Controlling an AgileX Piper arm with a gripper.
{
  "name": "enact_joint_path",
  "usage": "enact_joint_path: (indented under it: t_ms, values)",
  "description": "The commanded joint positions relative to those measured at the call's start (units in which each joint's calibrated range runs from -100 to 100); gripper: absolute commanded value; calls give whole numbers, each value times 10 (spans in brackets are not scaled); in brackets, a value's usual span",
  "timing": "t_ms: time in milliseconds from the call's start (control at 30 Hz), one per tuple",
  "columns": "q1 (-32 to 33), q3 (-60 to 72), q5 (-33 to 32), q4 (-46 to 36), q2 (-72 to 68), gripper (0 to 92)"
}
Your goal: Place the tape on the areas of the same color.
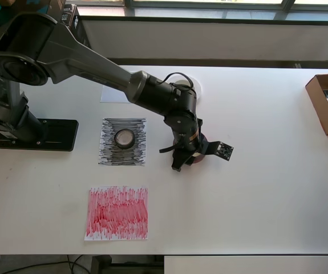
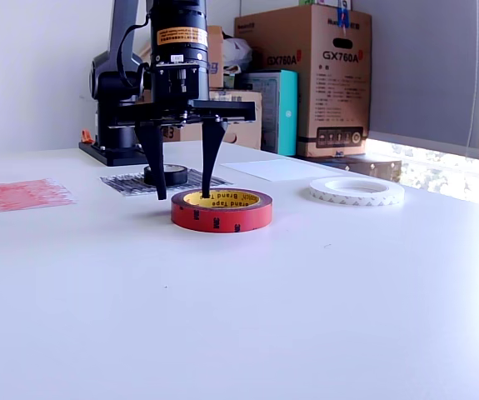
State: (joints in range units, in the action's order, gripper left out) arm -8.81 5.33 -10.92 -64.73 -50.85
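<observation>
Jaws spread open, straddling red tape roll [image 2: 222,210] rim, one finger [image 2: 210,158] inside, bare table [image 2: 322,300] around.

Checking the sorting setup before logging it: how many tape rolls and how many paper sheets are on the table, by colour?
Tape rolls: 3, black, red, white.
Paper sheets: 3, black-scribbled, red-scribbled, plain white.
Total: 6.

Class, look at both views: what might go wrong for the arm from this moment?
1. The gripper straddles the red tape's wall, one finger inside, one outside; a thin hold may let it tilt or slip.
2. The red sheet lies beside the black sheet; a low carry that strays might knock the black tape.
</observation>
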Motion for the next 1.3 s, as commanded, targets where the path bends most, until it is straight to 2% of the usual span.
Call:
enact_joint_path:
  t_ms: [0, 900, 967, 1033, 1167, 1233, 1267]
  values:
    - [-3, -4, 0, 0, -1, 519]
    - [-10, 1, 1, -15, -33, 513]
    - [-10, 2, 2, -15, -33, 465]
    - [-10, 2, 8, -15, -33, 353]
    - [-12, 2, 8, -15, -33, 0]
    - [-12, 2, 11, -15, -33, 20]
    - [-12, 2, 11, -15, -33, 2]
